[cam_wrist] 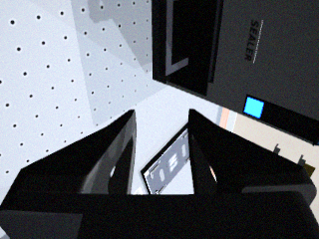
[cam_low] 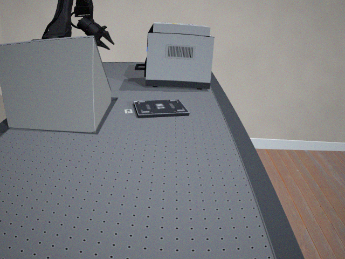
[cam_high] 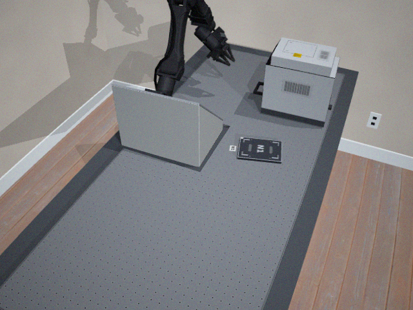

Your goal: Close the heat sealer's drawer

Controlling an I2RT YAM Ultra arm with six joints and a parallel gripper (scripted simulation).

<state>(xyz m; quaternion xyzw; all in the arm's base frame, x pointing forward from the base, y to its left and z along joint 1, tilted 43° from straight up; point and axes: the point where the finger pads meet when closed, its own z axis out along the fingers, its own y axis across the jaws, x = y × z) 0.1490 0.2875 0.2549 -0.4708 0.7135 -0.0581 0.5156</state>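
Observation:
The grey box-shaped heat sealer (cam_high: 293, 90) (cam_low: 178, 63) (cam_wrist: 266, 27) stands at the far right of the table. Its drawer is in, and only the black handle (cam_high: 258, 88) (cam_low: 139, 67) (cam_wrist: 175, 30) sticks out of the front. The sealer's light (cam_wrist: 253, 107) is blue in the wrist view. The plate, sheet and frame are hidden inside. My gripper (cam_high: 229, 60) (cam_low: 107, 44) (cam_wrist: 161, 119) hangs in the air to the left of the sealer's front, well apart from the handle. Its fingers stand partly open with nothing between them.
A grey wedge-shaped box (cam_high: 156, 130) (cam_low: 47, 83) stands in front of the arm's base. A flat black plate marked N1 (cam_high: 259, 149) (cam_low: 160, 110) (cam_wrist: 166, 169) lies on the table in front of the sealer, with a small white tag (cam_high: 232, 147) (cam_low: 128, 111) beside it.

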